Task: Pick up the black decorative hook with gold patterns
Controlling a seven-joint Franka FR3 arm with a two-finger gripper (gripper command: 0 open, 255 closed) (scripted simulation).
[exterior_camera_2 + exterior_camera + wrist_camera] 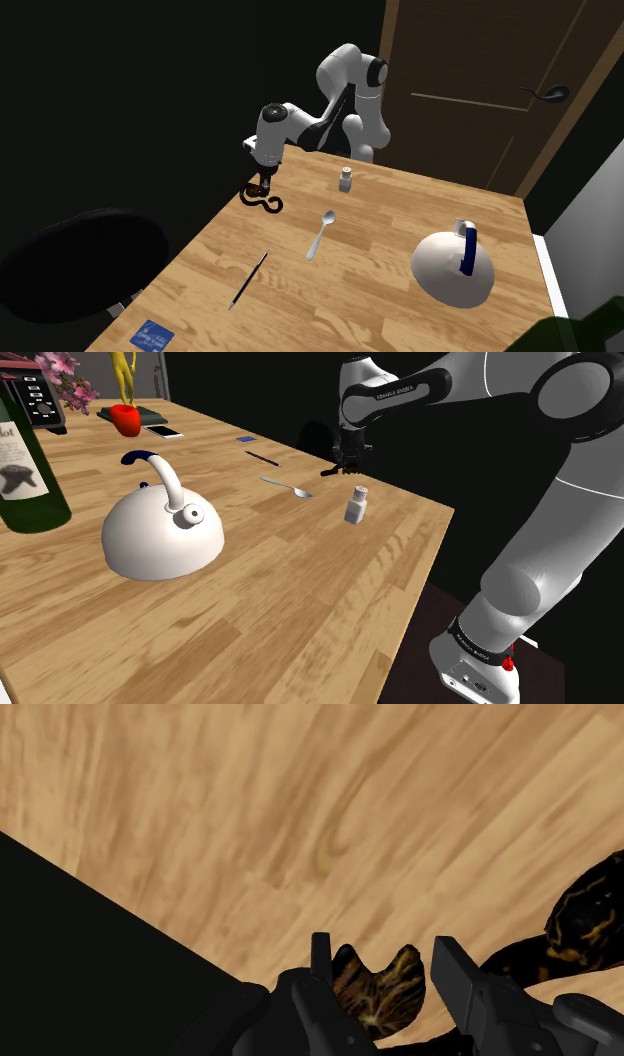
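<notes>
The black hook with gold patterns lies at the table's edge on the second exterior view's left, right under my gripper. In the wrist view a gold-veined lobe of the hook sits between my two fingers, which stand open around it; another curl of it lies off to the side on the wood. In the shoulder view my gripper hangs low over the table's far edge with the hook dark beneath it.
A small white shaker and a spoon lie close by. A white kettle, a dark bottle, a thin dark stick, a red apple and a phone stand farther along the wooden table. A black area lies past the edge.
</notes>
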